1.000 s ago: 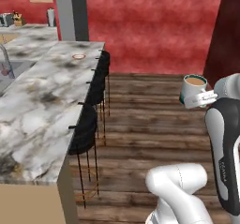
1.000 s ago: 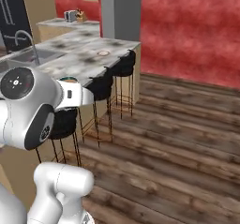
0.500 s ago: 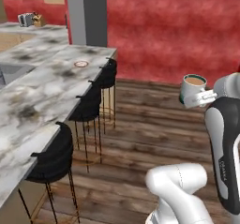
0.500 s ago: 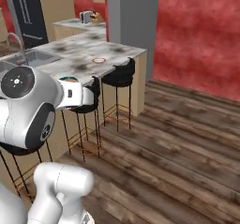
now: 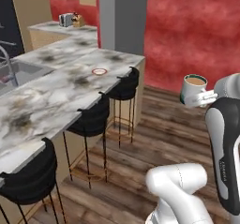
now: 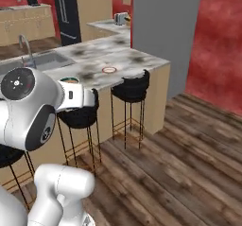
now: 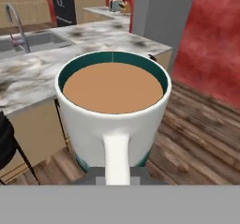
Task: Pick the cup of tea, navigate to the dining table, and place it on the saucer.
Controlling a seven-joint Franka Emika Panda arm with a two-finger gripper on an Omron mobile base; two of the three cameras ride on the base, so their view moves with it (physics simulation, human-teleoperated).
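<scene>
Carrying the cup (image 5: 194, 89) by its handle, the pincer (image 7: 116, 175) is clamped on it and holds it upright in the air, well apart from the table (image 5: 56, 101). Over the last second the base has driven along the stools (image 5: 93, 120): the table end and the saucer (image 5: 99, 71) now sit closer and more central in both base views. The saucer lies bare near the table's far corner. Judged progress: pick complete, navigation under way, placement not yet possible from here.
</scene>
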